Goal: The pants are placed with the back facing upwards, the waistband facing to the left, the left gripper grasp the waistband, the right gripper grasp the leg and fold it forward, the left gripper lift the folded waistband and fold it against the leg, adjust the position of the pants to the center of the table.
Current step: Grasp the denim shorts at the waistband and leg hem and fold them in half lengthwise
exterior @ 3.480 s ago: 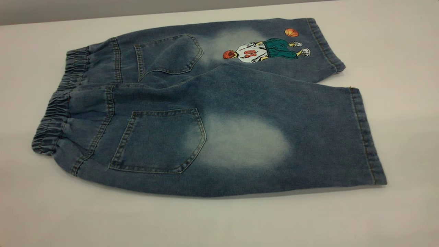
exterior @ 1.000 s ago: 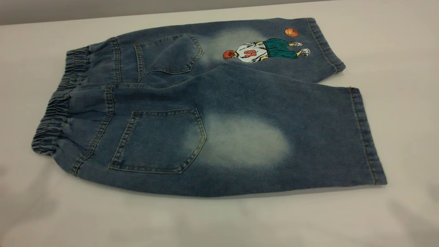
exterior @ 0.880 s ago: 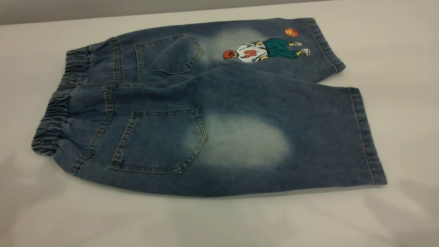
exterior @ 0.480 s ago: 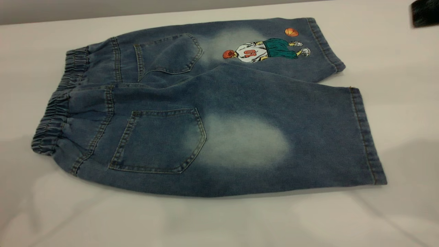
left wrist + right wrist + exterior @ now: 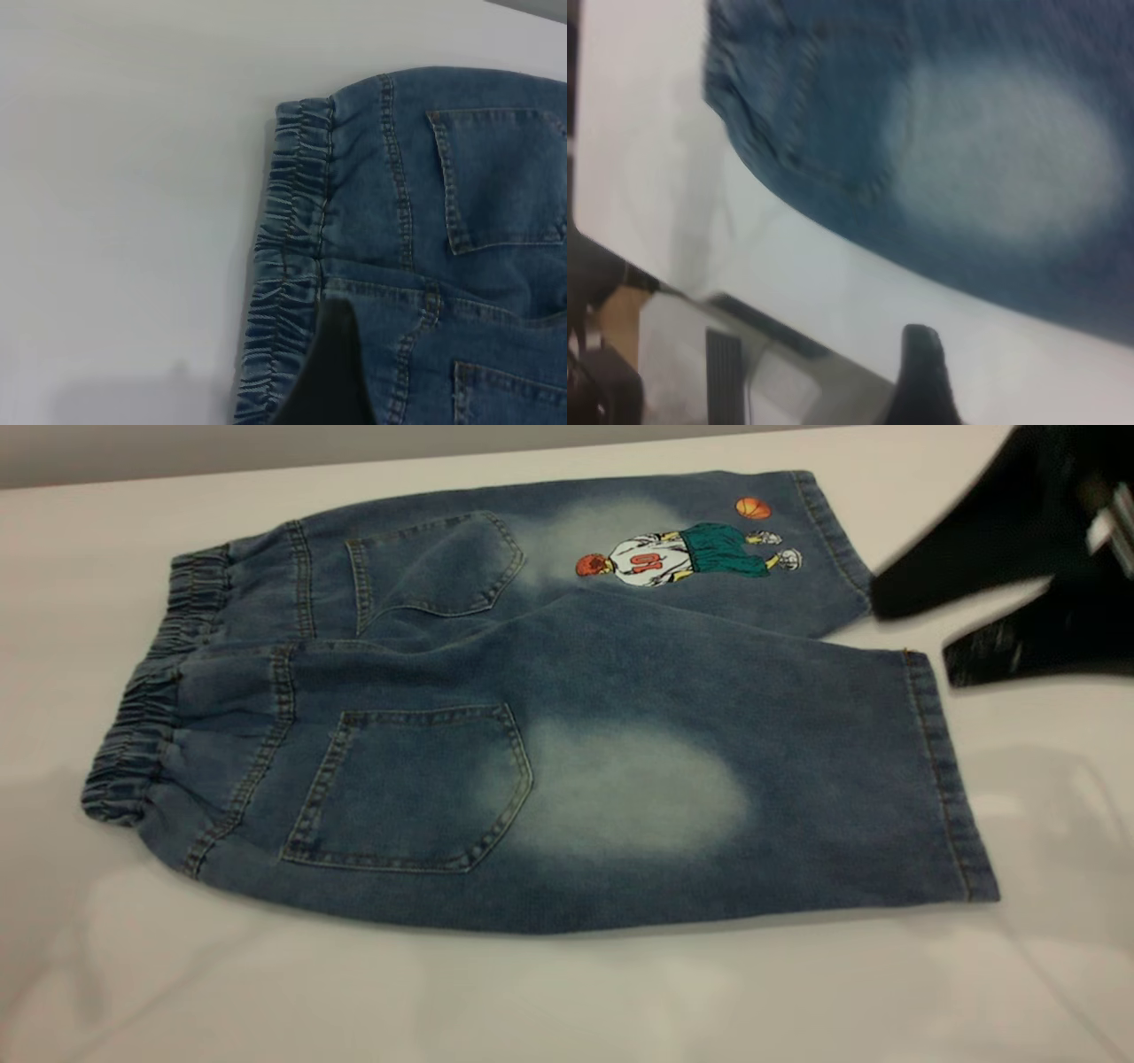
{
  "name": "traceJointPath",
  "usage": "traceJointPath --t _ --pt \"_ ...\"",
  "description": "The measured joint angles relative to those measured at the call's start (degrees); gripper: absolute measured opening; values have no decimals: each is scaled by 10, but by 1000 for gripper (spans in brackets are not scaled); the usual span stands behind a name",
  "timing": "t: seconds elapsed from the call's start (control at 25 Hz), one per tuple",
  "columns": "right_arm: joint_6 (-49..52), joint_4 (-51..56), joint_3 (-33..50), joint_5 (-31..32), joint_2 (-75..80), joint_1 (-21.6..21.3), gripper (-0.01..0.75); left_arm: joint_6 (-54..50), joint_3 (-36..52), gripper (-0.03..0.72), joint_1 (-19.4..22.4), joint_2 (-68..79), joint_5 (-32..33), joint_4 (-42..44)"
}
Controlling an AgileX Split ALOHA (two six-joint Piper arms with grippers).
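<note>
One pair of pants (image 5: 532, 708) lies flat on the white bench (image 5: 567, 1001), back up, with two pockets and two legs. The waistband (image 5: 146, 708) is at the left edge. Bare bench lies all around. The right hand (image 5: 912, 631) hangs open by the far-right hems. The left hand (image 5: 330, 381) hangs over the waistband; I cannot tell its grip.

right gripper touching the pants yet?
Cannot tell. In the exterior view the right gripper, jaws spread, overlaps the far leg's hem on the pants, but whether it rests on it or hovers above is unclear. The right wrist view shows no contact point.
</note>
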Motion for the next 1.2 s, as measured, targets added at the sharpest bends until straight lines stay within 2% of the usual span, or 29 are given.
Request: traceJointPath --t 0.12,0.32,0.44,0.72,1.04,1.2 --pt "-15 -1 0 1 39 -30 465 2 0 590 0 0 1 0" --pt "-43 -8 20 5 50 -107 465 2 0 590 0 0 1 0" --pt "-75 15 57 -22 50 -141 465 2 0 590 0 0 -1 0" --pt "-155 81 121 -83 61 -144 465 1 0 590 0 0 -2 0" --pt "-230 135 119 -46 161 -144 465 1 0 590 0 0 0 0" --pt "-231 183 119 -37 209 -144 465 1 0 590 0 0 0 0"
